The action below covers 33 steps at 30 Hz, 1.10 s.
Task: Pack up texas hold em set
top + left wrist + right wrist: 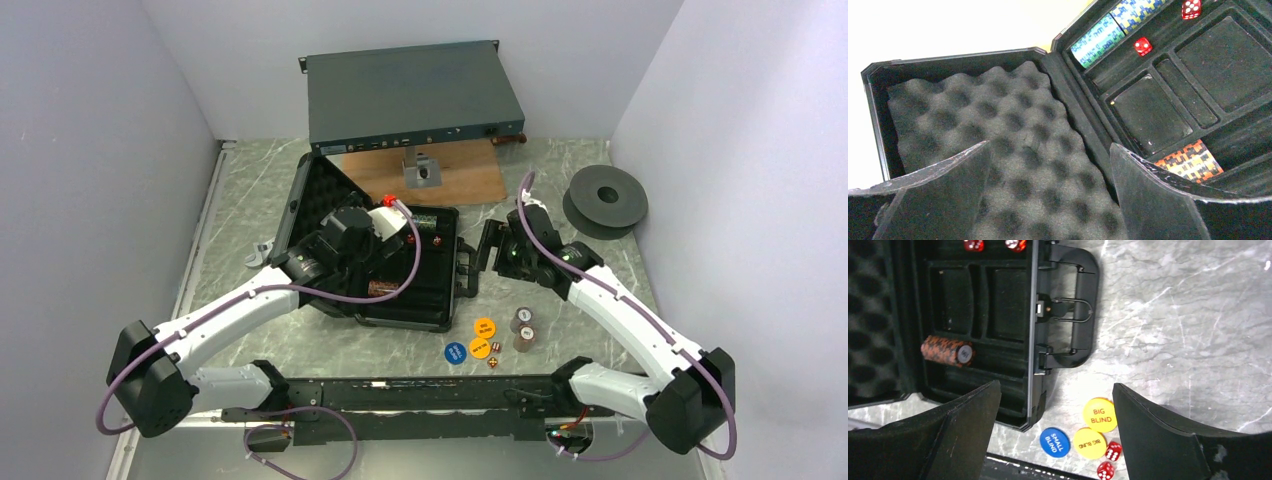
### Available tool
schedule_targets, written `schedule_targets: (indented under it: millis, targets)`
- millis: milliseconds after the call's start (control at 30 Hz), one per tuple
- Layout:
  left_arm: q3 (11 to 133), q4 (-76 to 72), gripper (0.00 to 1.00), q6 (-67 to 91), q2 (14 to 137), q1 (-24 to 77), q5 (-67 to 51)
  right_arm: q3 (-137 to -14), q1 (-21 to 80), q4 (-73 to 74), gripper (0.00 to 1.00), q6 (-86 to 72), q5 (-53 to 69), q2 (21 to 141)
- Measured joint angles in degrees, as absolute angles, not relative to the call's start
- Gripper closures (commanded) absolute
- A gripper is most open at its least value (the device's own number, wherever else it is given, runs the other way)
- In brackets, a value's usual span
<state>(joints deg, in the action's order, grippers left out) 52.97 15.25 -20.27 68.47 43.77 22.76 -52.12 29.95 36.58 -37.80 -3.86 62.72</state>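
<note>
Jaws on both arms are spread wide, nothing in them. From up top we see a grey marbled table (240, 200) boxed in by white walls (100, 150). The black case (425, 295) lies open on it, with the left gripper (390, 222) over it and the right gripper (492, 248) beside its handle side. Coloured discs (483, 327), two chip stacks (524, 335) and loose dice (493, 362) sit on the table near the case.

Left wrist: we're over the foam lid (998, 125). Green-blue chips (1098, 42), tray dice (1142, 46) and an orange stack (1190, 160) are in the tray.

Right wrist: the handle (1083, 305) rests on the marble, discs nearby.
</note>
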Motion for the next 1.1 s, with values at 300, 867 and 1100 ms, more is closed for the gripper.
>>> schedule_targets:
  millis: [300, 867, 1100]
  targets:
    - [53.4, 15.0, 0.1, -19.4, 67.5, 44.8, 24.1, -52.3, 30.0, 37.4, 0.15, -38.5, -10.7, 69.3]
    - [54.5, 15.8, 0.15, -17.6, 64.6, 51.0, 25.2, -56.3, 30.0, 52.4, 0.13, -42.3, -11.4, 64.1]
    - [54.5, 15.8, 0.15, -17.7, 65.2, 51.4, 27.9, -52.5, 30.0, 57.4, 0.15, -45.5, -13.4, 62.7]
